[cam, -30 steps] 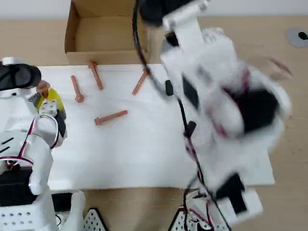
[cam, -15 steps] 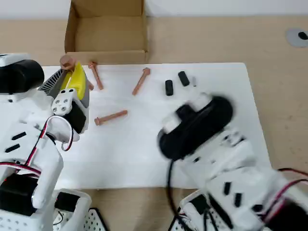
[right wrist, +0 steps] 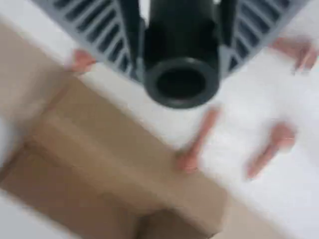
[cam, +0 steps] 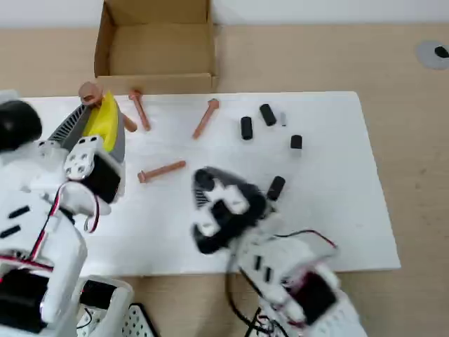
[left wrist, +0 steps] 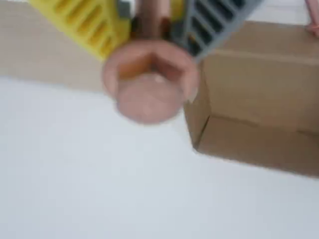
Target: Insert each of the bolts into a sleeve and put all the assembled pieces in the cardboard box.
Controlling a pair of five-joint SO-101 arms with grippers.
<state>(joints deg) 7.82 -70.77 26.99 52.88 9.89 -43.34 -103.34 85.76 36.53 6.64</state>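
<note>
Our right gripper (right wrist: 180, 30) squeezes a black sleeve (right wrist: 182, 79), with its hole facing out. Farther off, our left gripper (left wrist: 149, 22) pinches a bolt (left wrist: 149, 87) by its stem, near the cardboard box (cam: 104, 49). We think both are hard, light and slippery, so it is best to hold them by the middle.

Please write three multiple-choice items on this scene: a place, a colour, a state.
1. The cardboard box stands: A) under the right arm B) on the bare table beyond the white mat C) in a gripper
2. The sleeve in the right gripper is: A) black B) yellow C) copper
3. The left gripper is: A) open B) shut on a bolt C) shut on a sleeve
Key: 1B, wood lies under it; 2A, the clamped tube is dark; 3B, the bolt's head juts out.
</note>
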